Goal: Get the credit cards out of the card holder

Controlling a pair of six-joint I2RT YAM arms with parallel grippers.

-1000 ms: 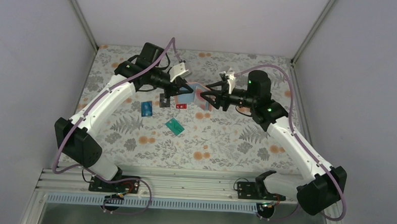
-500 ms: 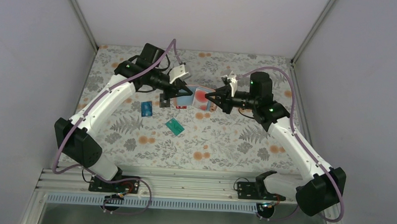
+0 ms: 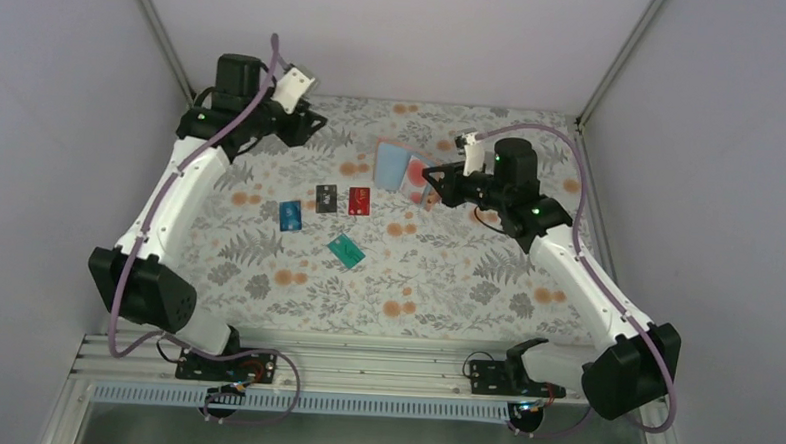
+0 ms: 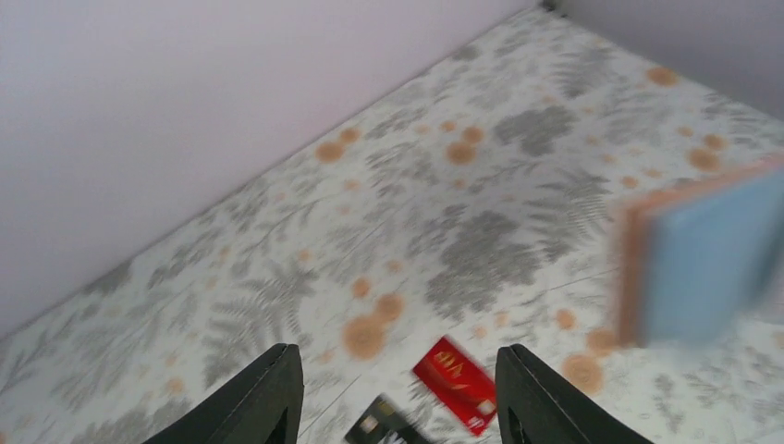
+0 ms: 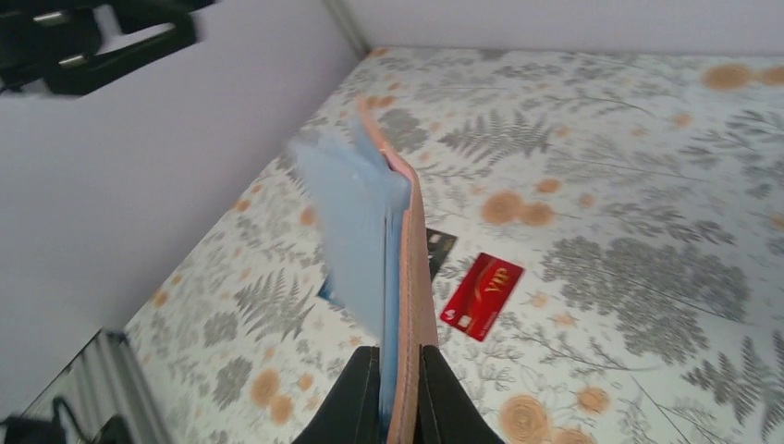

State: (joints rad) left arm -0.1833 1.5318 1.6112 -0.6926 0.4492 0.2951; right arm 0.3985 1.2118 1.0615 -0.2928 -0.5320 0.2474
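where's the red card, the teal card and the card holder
red card point(image 3: 359, 201): top external view, middle of its face.
teal card point(image 3: 346, 250): top external view, middle of its face.
card holder point(image 3: 390, 168): top external view, on its blue panel.

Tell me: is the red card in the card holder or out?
Out: the red card lies flat on the table, apart from the held card holder.
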